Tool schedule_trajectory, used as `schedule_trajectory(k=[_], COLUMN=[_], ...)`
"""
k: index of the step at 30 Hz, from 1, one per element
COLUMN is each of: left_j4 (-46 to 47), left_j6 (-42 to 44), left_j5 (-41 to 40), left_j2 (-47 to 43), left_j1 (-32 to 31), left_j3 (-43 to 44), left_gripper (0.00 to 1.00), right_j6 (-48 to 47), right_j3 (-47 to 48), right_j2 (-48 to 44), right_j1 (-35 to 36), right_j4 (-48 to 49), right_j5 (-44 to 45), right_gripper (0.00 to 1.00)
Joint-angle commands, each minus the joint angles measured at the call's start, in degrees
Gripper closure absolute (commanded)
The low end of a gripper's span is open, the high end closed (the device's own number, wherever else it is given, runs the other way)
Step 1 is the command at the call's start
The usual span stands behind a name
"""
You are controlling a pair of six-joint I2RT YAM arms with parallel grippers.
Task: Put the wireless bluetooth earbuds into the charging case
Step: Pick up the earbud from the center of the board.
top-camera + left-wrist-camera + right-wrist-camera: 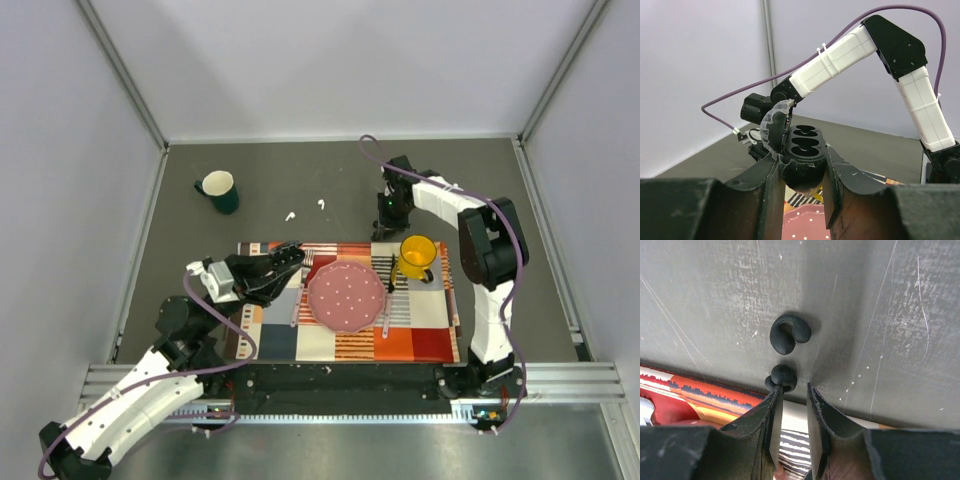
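Observation:
My left gripper (802, 169) is shut on the charging case (805, 150), a small black case held above the striped mat. Its clear lid (771, 124) stands open on the left, and two earbud-shaped wells show, both empty. In the top view that gripper (291, 256) hangs over the mat's back left corner. Two black earbuds lie on the grey table in the right wrist view: a hooked one (789, 333) and a rounder one (783, 377). My right gripper (794, 390) is narrowly open above the mat's far edge. Its left fingertip touches the rounder earbud, and nothing sits between its fingers.
A striped placemat (420, 335) holds a pink dotted plate (346, 296) and a yellow mug (417, 255). A dark green mug (218, 190) stands at the back left. Two small white bits (290, 215) (321, 203) lie on the grey table behind the mat.

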Motion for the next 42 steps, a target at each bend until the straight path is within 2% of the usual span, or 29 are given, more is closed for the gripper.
schedule_trajectory(k=[1,26,30,38,40,42], left_j4=[1.0,0.4,0.4,0.2,0.1,0.2], left_j6=[0.6,0.7,0.7,0.6,0.6,0.6], left_j5=[-1.0,-1.8,-1.6,-2.0,-2.0,-2.0], left_j2=[-1.0,-1.3,-1.2,-1.3,-1.3,-1.3], left_j1=[0.0,0.0,0.0,0.0,0.0,0.0], left_j3=[0.0,0.0,0.1,0.0,0.1,0.1], left_gripper=[1.00,1.00,1.00,1.00,1.00,1.00], right_j6=[1.2,2.1,2.1,1.3,1.0,0.7], right_j3=[0.8,1.1,1.3,1.3,1.5,1.5], right_j2=[1.3,3.0,3.2,3.4,3.4,3.2], right_j1=[0.5,0.4,0.5,0.5,0.5,0.5], right_j4=[2.5,6.0,6.2,6.9,7.0,7.2], right_j5=[0.4,-4.4,-4.6,-6.5,-6.8,-6.9], right_gripper=[0.76,0.80,0.88,0.95,1.00,0.99])
